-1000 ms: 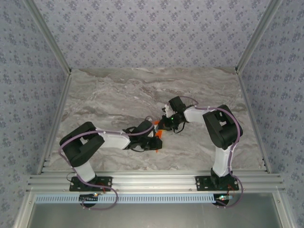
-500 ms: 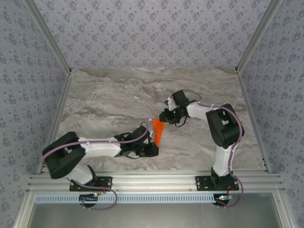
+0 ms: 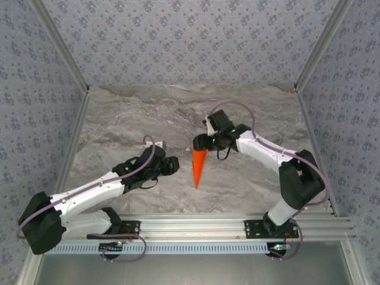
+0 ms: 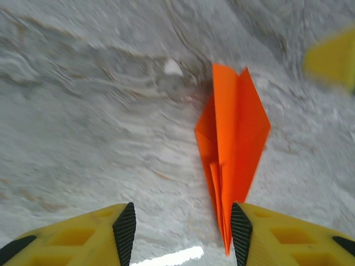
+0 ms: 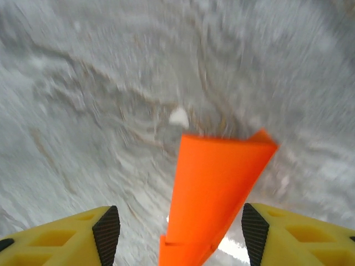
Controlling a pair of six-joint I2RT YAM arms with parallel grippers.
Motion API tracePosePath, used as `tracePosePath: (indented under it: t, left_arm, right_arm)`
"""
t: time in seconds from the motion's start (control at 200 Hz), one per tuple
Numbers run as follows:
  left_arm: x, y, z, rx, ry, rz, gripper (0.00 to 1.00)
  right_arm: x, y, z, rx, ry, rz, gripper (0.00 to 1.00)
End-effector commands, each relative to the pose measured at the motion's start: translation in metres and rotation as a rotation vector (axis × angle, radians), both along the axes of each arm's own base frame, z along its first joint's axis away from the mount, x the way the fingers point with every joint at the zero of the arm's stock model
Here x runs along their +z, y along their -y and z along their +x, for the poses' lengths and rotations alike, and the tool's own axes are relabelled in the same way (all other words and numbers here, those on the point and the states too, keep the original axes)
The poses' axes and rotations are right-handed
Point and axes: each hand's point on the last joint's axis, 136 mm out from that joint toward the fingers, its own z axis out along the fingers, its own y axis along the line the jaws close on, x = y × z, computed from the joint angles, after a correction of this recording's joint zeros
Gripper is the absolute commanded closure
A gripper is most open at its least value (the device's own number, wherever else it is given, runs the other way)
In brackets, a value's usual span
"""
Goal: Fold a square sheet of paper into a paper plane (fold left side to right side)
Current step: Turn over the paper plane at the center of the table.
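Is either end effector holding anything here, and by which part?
Nothing held. Left end effector and right end effector are open; paper plane lies free on the table.

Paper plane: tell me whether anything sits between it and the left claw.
Nothing visible stands in the way. The left claw is open beside the paper plane, with bare marble table between them. The right claw, also open, sits at the plane's wide end, off that path.
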Motion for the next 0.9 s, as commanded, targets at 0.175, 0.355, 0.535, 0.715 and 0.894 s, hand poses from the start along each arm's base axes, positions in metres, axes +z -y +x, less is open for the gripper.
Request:
tracePosePath:
  t: [0.175, 0.355, 0.535, 0.715, 0.894]
  left_arm:
    - [-0.005, -0.022, 0.005, 0.096, 0.024, 0.048, 0.48]
    - [-0.003, -0.027, 0.003, 0.108, 0.034, 0.041, 0.47]
    - [-0.001, -0.029, 0.003, 0.110, 0.036, 0.049, 0.47]
    - [0.000, -0.030, 0.003, 0.113, 0.039, 0.052, 0.47]
    - [0.000, -0.029, 0.004, 0.111, 0.039, 0.056, 0.47]
  right_arm:
    - [-0.057, 0.028, -0.029, -0.162, -0.089, -0.198, 0.38]
    - [-0.071, 0.015, -0.041, -0.155, -0.162, -0.122, 0.61]
    - [-0.054, 0.019, -0.040, -0.140, -0.140, -0.079, 1.00]
    - [-0.043, 0.028, -0.042, -0.075, -0.137, 0.151, 1.00]
    - [-0.073, 0.070, -0.050, -0.096, -0.220, 0.159, 0.85]
